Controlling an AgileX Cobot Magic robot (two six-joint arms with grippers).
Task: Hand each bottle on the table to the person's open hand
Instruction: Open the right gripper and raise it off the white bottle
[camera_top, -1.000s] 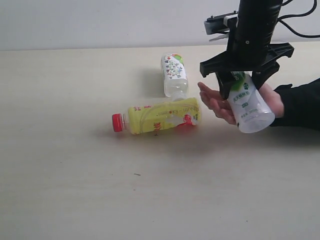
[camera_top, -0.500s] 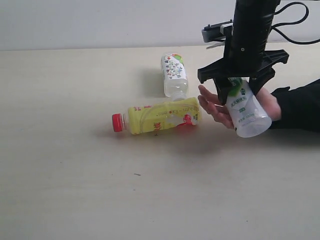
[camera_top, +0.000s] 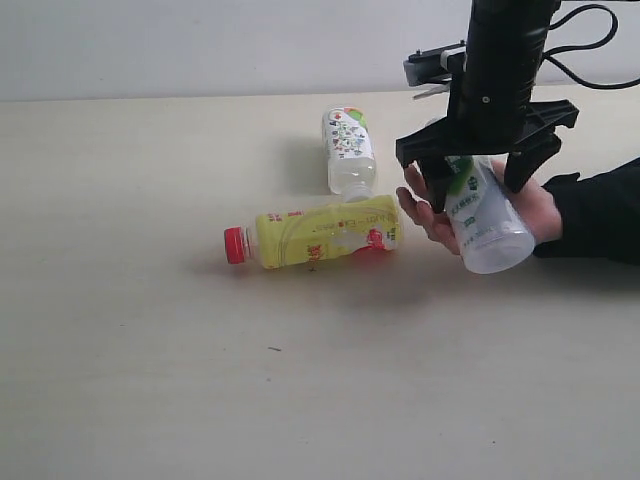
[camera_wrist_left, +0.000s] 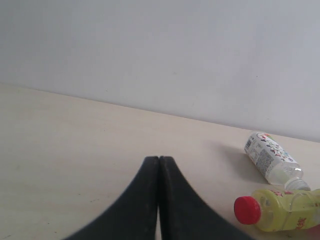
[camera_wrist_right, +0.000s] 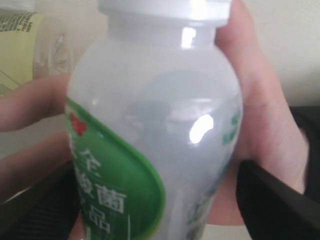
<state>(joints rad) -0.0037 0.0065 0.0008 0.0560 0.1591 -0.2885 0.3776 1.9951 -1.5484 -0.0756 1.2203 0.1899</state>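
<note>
The white bottle with the green label (camera_top: 483, 215) lies in the person's open hand (camera_top: 428, 208), cap end up between the fingers of my right gripper (camera_top: 478, 185). In the right wrist view this white bottle (camera_wrist_right: 160, 125) fills the frame. One black finger (camera_wrist_right: 272, 197) stands apart from it, with the palm (camera_wrist_right: 260, 100) showing in the gap, so the right gripper (camera_wrist_right: 155, 200) is open. The yellow red-capped bottle (camera_top: 320, 232) and the short patterned bottle (camera_top: 348, 150) lie on the table (camera_top: 150, 330). My left gripper (camera_wrist_left: 159, 160) is shut and empty. The clear red-labelled bottle is out of view.
The person's dark sleeve (camera_top: 600, 210) reaches in from the right edge. In the left wrist view the yellow bottle (camera_wrist_left: 280, 212) and the patterned bottle (camera_wrist_left: 270, 156) lie off to one side of the fingers. A pale wall (camera_top: 200, 45) backs the table.
The right arm sank slightly and its fingers spread. The white bottle tilted slightly toward the person's fingers and stayed in the palm. The other two bottles have not moved.
</note>
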